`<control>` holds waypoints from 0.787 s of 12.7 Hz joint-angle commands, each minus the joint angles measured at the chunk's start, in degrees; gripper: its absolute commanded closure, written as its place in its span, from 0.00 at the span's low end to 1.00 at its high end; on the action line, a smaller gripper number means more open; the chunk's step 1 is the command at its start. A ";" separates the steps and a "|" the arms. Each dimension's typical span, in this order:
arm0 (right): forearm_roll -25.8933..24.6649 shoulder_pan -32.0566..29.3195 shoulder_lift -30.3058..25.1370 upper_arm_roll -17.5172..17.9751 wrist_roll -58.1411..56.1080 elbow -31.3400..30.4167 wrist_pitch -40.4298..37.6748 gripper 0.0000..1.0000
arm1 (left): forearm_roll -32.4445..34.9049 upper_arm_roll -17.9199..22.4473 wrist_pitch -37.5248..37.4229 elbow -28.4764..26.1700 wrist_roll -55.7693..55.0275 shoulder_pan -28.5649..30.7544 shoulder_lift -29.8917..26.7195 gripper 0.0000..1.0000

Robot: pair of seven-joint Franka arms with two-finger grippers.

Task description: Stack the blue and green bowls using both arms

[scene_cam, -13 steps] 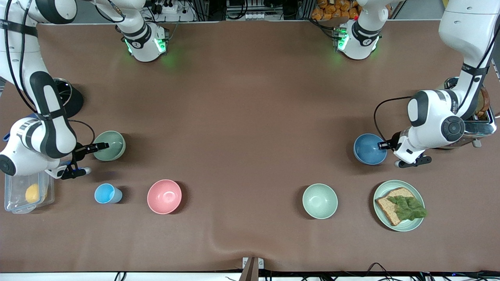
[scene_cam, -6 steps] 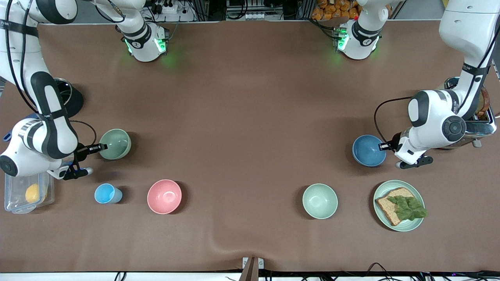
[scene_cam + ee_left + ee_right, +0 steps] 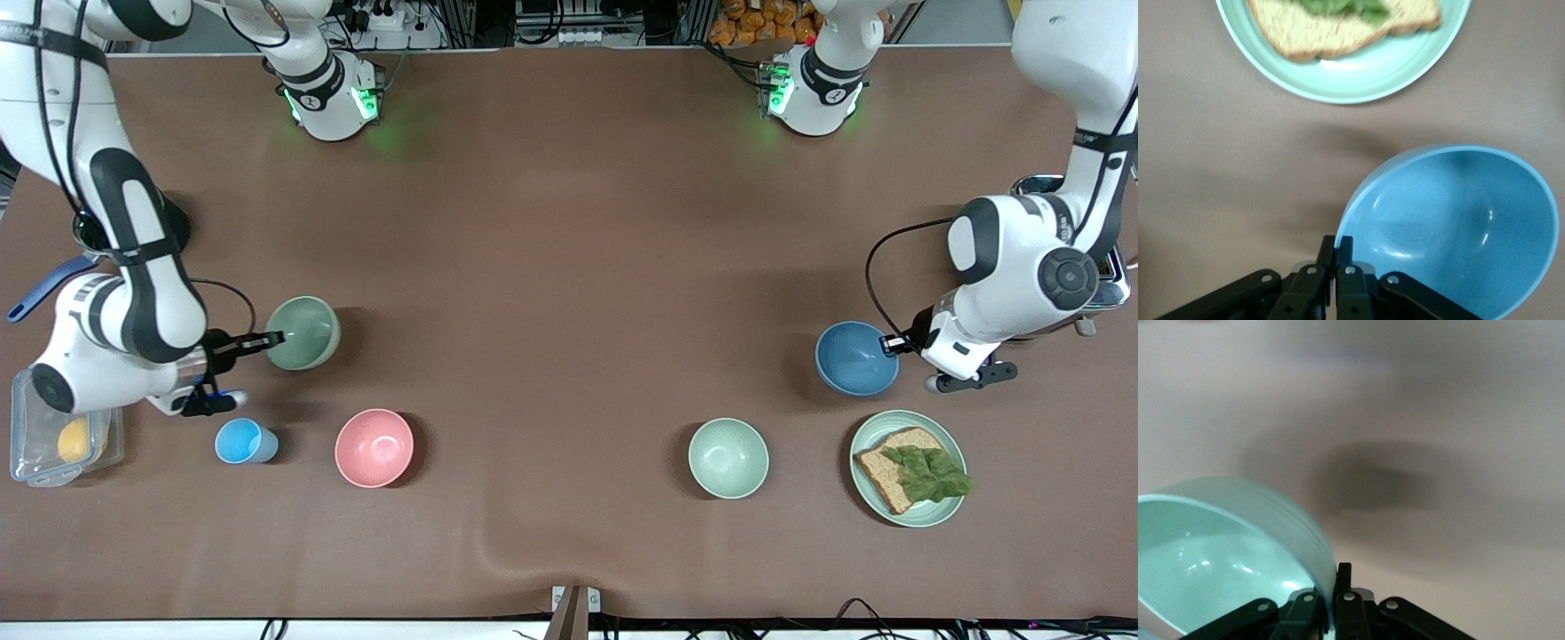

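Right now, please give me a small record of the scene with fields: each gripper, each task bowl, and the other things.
left gripper: shut on the blue bowl's rim
right gripper: shut on the green bowl's rim
blue bowl: at the left arm's end, held up, tilted
green bowl: at the right arm's end, held up, tilted
stacked: not yet
others: pink bowl, mint bowl, plate with bread

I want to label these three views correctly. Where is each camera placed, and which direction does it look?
Front view: high across the table, facing both arms; shows both bowls and both claws.
Left wrist view: on the left arm, looking down past the left claw, shut on the blue bowl; plate shared with front.
Right wrist view: on the right arm, past the right claw, shut on the green bowl.
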 commanded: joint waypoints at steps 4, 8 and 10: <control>11.75 7.66 -2.19 0.40 15.97 -0.35 -1.17 1.00 | -0.62 -3.58 -14.02 9.49 0.32 0.28 -2.69 1.00; 16.00 14.86 -3.42 0.40 29.05 -0.26 1.11 1.00 | -0.70 -5.51 -17.81 12.66 -0.47 0.10 -3.75 1.00; 16.53 19.86 -3.42 0.49 35.82 -0.17 5.40 1.00 | -0.62 -6.49 -20.96 15.72 -0.73 -0.51 -4.10 1.00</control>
